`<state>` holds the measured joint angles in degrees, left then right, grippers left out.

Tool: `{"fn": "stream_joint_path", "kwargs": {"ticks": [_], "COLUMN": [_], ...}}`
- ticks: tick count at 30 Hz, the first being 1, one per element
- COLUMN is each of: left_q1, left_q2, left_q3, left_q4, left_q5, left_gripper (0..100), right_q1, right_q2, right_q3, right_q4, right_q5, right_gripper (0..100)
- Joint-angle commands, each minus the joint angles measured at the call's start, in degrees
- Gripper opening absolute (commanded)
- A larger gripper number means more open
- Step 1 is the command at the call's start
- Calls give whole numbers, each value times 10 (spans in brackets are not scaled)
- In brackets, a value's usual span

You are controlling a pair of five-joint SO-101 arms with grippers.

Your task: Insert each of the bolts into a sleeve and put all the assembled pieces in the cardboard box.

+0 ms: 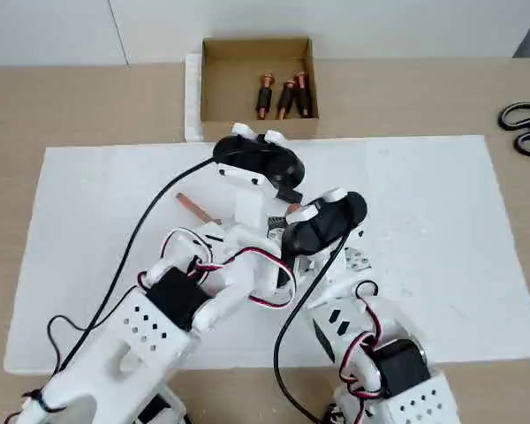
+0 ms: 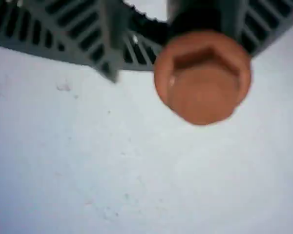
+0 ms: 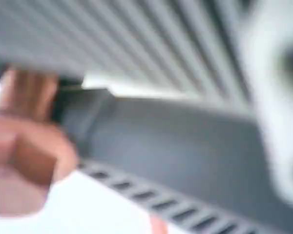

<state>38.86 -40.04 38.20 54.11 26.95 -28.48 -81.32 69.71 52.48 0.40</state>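
Closest in, the left fingers (image 2: 49, 34): clamped on a bolt (image 2: 202, 78), copper hex head turned straight at the wrist camera, white foam sheet (image 1: 424, 230) beneath. Hard to say whether a sleeve sits on its shank. Just beside it, from the other side, the right arm (image 1: 322, 221), set close against the same bolt; open or closed, cannot tell. Looks like the joining step, held above the middle of the sheet.

A little off toward the left arm's side, lying flat on the foam and apart from both arms: a loose bolt (image 1: 194, 208), untouched, probably next in line.

Farther back, at the sheet's far edge: the cardboard box (image 1: 256, 41), with three assembled pieces (image 1: 285, 99) lying side by side inside. Far off to the right on the tabletop (image 1: 71, 97), well apart from everything, scissors (image 1: 526, 125).

Tally, as a judgement: three done and boxed, one in hand, one waiting. Past the halfway mark, then. Left to do: finish the held piece, carry it to the box, repeat with the loose one.
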Motion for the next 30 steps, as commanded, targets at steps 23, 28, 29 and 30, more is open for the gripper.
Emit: {"fn": "stream_joint_path", "kwargs": {"ticks": [23, 28, 29, 30], "left_q1": [-43, -44, -45, -45], "left_q2": [-60, -60, -60, -60], "left_q3": [17, 0, -4, -7], "left_q4": [0, 26, 27, 27], "left_q5": [2, 1, 0, -1], "left_gripper": [333, 333, 333, 333], "right_q1": [-7, -7, -7, -7], "right_q2": [3, 3, 3, 3], "right_q3": [-4, -4, -4, -4], "right_q4": [-6, -6, -6, -6], "right_q5": [2, 2, 2, 2], "right_gripper": [4, 4, 4, 4]}}
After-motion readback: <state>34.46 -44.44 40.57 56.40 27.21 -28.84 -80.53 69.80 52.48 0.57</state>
